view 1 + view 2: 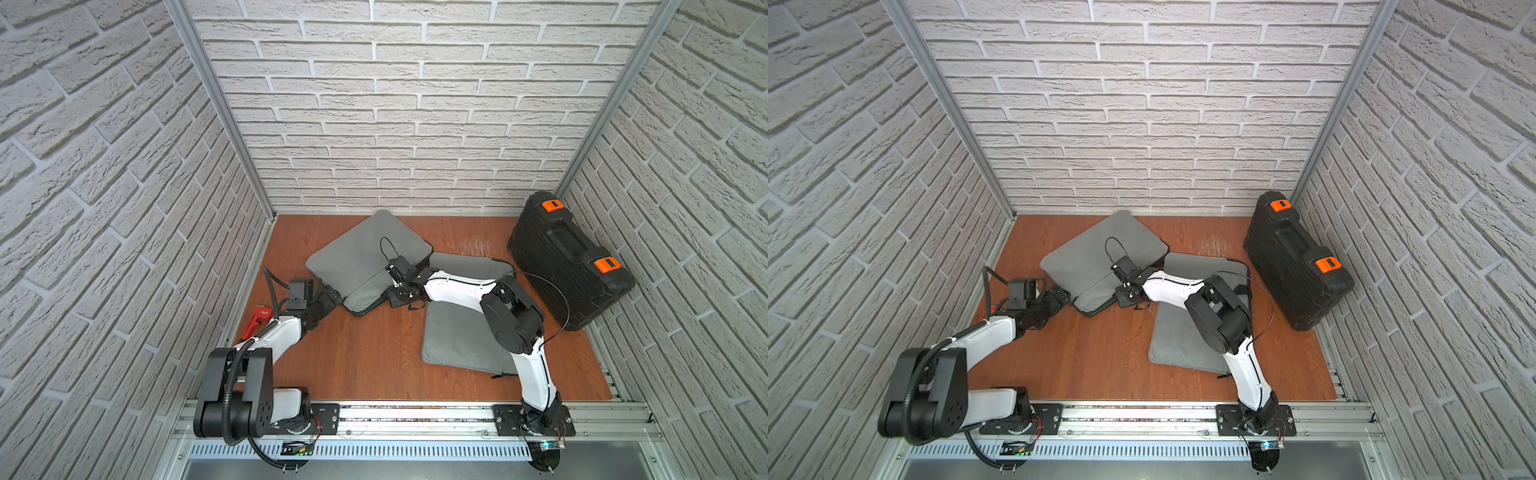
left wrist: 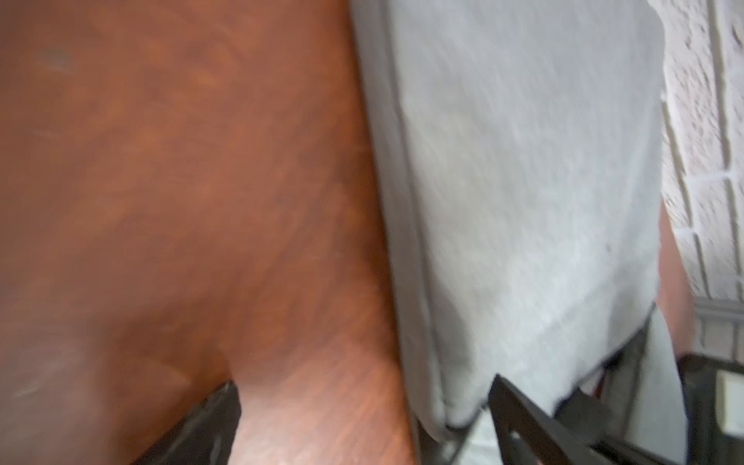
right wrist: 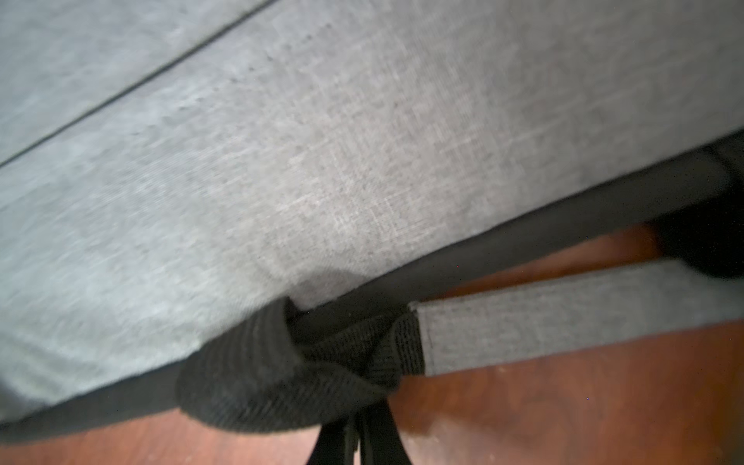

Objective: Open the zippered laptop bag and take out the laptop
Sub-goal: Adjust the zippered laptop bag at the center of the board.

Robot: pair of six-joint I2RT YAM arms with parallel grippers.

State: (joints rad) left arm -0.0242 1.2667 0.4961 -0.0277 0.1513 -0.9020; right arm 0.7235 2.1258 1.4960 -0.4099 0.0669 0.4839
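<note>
Bag (image 1: 365, 257) lies skewed on the table (image 1: 365, 357); left gripper (image 1: 333, 296) gapes wide at its corner, right gripper (image 3: 356, 441) is clenched, apparently pinching its black strap (image 3: 282, 382).

Wooden table (image 1: 374, 353) — laptop bag (image 1: 361, 253), grey sleeve (image 1: 461, 332), black case (image 1: 557, 257).

Laptop bag (image 1: 361, 257) — matt grey woven cloth.

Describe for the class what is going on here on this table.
Two robot arms are working on a grey fabric zippered laptop bag lying on the brown wooden table. The left gripper is open at the bag's near corner. The right gripper is shut at the bag's black webbing handle. No laptop shows yet. A second grey fabric bag lies beside it.
</note>
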